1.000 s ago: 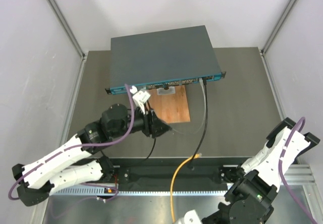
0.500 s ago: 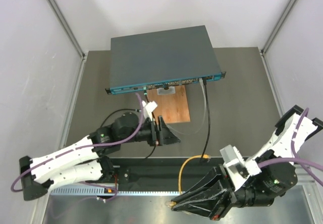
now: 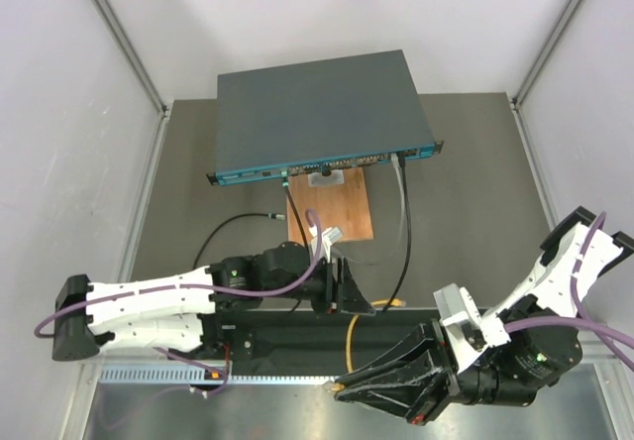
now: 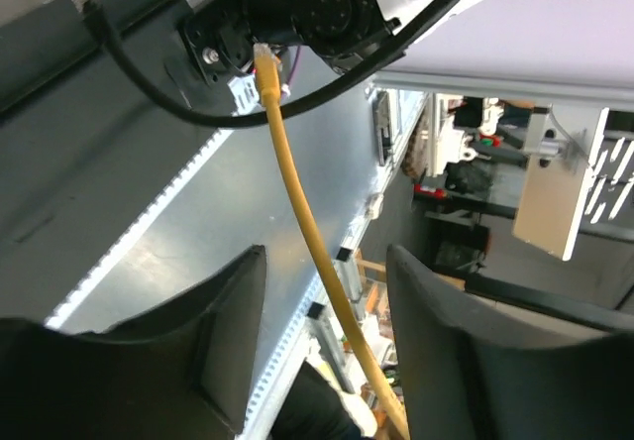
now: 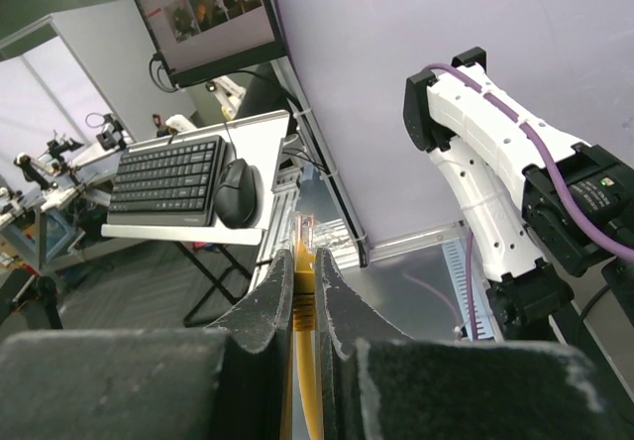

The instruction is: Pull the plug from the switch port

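Left arm [image 3: 139, 296]: white shells, black joints, purple lead, lying low along the table's near edge.

Left gripper [image 3: 359, 301]: near edge, about centre. Black tapered fingers [image 4: 233, 321] stand apart with nothing clamped. Yellow cable [image 3: 349, 346] shows through the gap; contact with a pad cannot be told.

Table [image 3: 466, 192]: dark grey, matte.

Switch [image 3: 317, 113]: wide flat grey metal box at rear centre, smooth top, teal front strip with a row of small sockets facing the near edge.

Plug [image 3: 276, 216]: small, pale-tipped, on a thin black cable [image 3: 213, 237] that arcs left. It lies free on the table just left of the board, apart from the switch.

Board [image 3: 337, 212]: brown wood, rectangular, flat, its far edge under the switch front.

Second black lead [image 3: 406, 232]: from the right end of the strip down to the near edge, a pale thin one beside it.

Right gripper [image 5: 304, 262]: beyond the near edge, right of centre. Fingers pressed together on the yellow cable just behind its clear connector, which pokes out past the tips.
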Tool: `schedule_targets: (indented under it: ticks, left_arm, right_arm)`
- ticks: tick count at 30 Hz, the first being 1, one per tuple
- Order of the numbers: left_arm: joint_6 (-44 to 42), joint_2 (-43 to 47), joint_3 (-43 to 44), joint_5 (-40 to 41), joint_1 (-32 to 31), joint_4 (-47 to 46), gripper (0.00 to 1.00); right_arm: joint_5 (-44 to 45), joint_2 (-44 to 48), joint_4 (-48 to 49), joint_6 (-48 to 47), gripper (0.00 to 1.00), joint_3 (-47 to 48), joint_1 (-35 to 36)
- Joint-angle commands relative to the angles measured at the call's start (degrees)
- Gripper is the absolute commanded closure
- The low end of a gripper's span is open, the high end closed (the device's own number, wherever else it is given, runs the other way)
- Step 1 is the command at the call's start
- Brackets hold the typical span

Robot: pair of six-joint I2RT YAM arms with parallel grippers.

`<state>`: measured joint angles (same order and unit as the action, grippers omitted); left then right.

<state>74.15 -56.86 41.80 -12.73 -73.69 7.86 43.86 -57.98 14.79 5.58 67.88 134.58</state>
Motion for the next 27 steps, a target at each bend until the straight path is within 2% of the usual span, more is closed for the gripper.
schedule_targets:
  ticks: [1, 3, 6, 7, 10, 13, 14, 16, 17, 18, 20, 21, 23, 24, 25, 27]
  left_arm:
    - [1.8, -0.3, 1.9, 3.1, -1.8, -4.8, 0.52]
    - [2.6, 0.4, 1.0, 5.9, -4.0, -5.4, 0.65]
    - [3.1, 2.1, -1.4, 14.3, -7.9, -5.6, 0.91]
    - [3.5, 2.5, -2.2, 14.3, -8.7, -5.3, 0.99]
    - [5.8, 3.2, -6.2, 24.1, -13.6, -4.9, 1.0]
    - [6.8, 0.2, -6.6, 34.5, -16.7, 4.0, 1.0]
    - [9.2, -1.3, -5.8, 43.5, -19.4, 7.1, 1.0]
    - [11.2, -1.8, -5.6, 54.6, -23.7, 13.3, 1.0]
    - [15.6, -1.9, -5.9, 61.8, -28.6, 15.2, 1.0]
    - [17.8, -2.3, -6.1, 70.5, -30.0, 17.3, 1.0]
    - [20.3, -2.9, -4.2, 74.3, -30.6, 22.1, 1.0]
    - [19.7, -3.3, -2.9, 79.3, -31.1, 23.2, 1.0]
    - [20.8, -5.8, 2.2, 83.8, -31.7, 30.5, 1.0]
    - [24.1, -6.9, 4.5, 88.6, -31.8, 41.8, 1.0]
    - [27.4, -8.3, 6.7, 91.3, -31.5, 47.2, 1.0]
    - [41.8, -12.3, 12.9, 93.7, -30.4, 62.3, 1.0]
  right_arm:
    - [0.9, 0.5, 1.7, -0.9, 1.0, 0.0, 0.6]
    - [0.6, 0.2, 1.6, -0.4, 1.0, -0.1, 0.6]
    - [0.1, 0.1, 2.2, 0.5, 1.0, -0.9, 0.7]
    - [0.1, 0.1, 2.4, 0.7, 1.0, -1.3, 0.8]
    - [0.4, 0.1, 3.9, 1.0, 1.0, -2.7, 1.4]
    - [-0.1, -0.1, 5.0, 0.7, 1.0, -3.5, 1.8]
    - [-0.1, -0.4, 5.2, 0.5, 1.0, -3.4, 2.0]
    - [1.0, -0.6, 5.0, -0.3, 1.0, -3.3, 2.7]
    - [1.3, -0.6, 5.3, -0.7, 1.0, -3.6, 2.8]
    - [1.6, -0.4, 6.0, -1.2, 1.0, -4.0, 2.9]
    - [2.8, 0.6, 7.1, -1.2, 1.0, -5.6, 2.9]
    - [3.3, 0.9, 7.4, -1.1, 1.0, -6.1, 2.9]
    - [5.5, 2.6, 7.9, -0.8, 1.0, -8.3, 2.9]
    - [7.0, 3.1, 8.2, -0.9, 1.0, -9.0, 2.9]
    - [7.8, 3.6, 8.4, -1.0, 1.0, -9.6, 2.9]
    - [10.2, 4.8, 9.0, -1.5, 1.0, -11.2, 2.9]
